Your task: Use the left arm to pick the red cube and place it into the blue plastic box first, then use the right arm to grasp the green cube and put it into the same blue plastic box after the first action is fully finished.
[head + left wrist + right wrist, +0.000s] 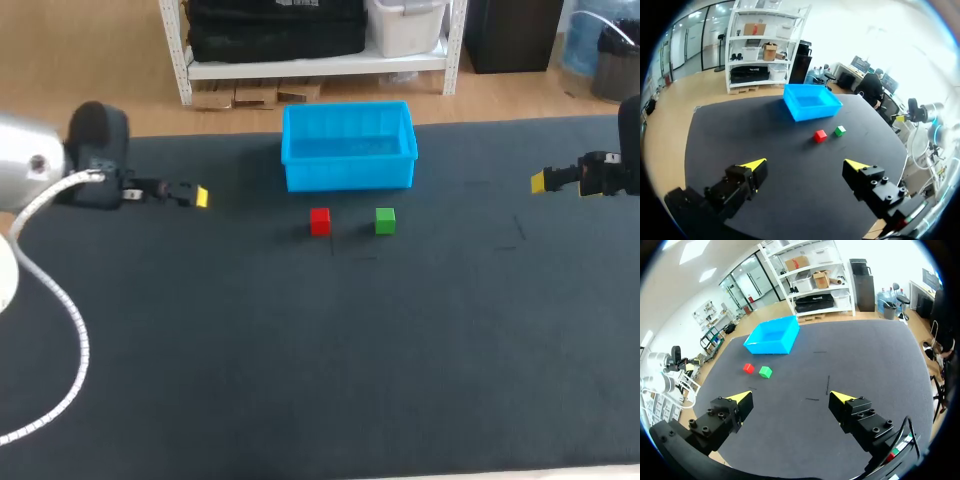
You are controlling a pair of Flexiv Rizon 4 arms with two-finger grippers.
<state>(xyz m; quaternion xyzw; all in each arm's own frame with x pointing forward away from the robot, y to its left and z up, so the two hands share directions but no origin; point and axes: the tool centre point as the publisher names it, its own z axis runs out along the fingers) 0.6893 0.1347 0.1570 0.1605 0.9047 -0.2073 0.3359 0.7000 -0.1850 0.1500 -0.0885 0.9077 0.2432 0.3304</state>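
Note:
A red cube point(319, 221) and a green cube point(385, 221) sit side by side on the dark table, just in front of the empty blue plastic box point(348, 146). My left gripper point(198, 196) hangs open at the table's left, well apart from the red cube. At the far right my right gripper point(540, 181) is open too. From the left wrist, the red cube point(820, 135), green cube point(840, 130) and box point(811, 101) lie far ahead of the open gripper point(807, 165). Ahead of the right gripper point(790, 398) I see the green cube point(765, 372), red cube point(748, 368) and box point(773, 335).
A white cable point(60, 300) loops from my left arm over the table's left part. The dark table mat point(320, 370) stretches bare in front of the cubes.

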